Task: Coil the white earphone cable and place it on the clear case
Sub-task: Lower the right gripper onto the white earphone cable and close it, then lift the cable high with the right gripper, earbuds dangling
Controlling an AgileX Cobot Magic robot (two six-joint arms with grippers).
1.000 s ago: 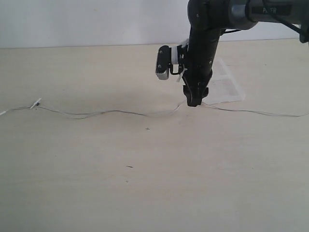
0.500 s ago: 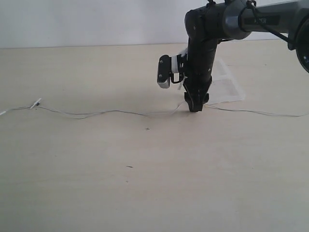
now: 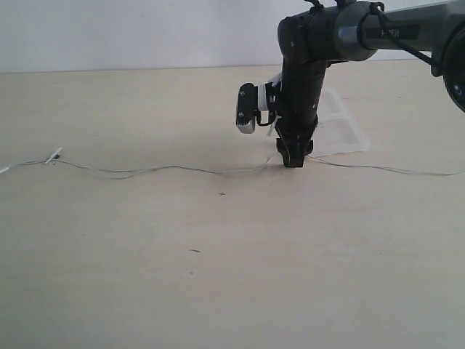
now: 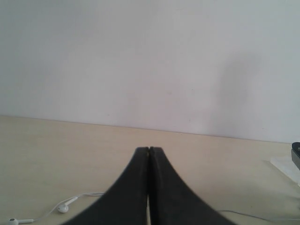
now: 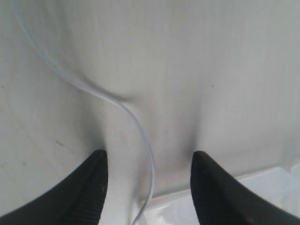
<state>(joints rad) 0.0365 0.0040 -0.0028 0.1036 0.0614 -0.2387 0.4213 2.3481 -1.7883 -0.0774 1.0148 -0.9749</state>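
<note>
1. The white earphone cable [image 3: 167, 169] lies stretched out on the table [image 3: 218, 276], its long axis running across the exterior view from the left edge to the right edge in shallow waves
2. It is a very thin pale wire, with a small white piece [image 3: 54, 154] near its left end; the left wrist view shows two white earbuds [image 4: 65, 205]
3. The right gripper [image 3: 293, 161] points down at the table just beside the clear case [image 3: 341, 131]; its fingers [image 5: 91, 187] stand apart with the cable between them, not pinched
4. The left gripper [image 4: 149, 154] has its fingers pressed together, holding nothing
</note>
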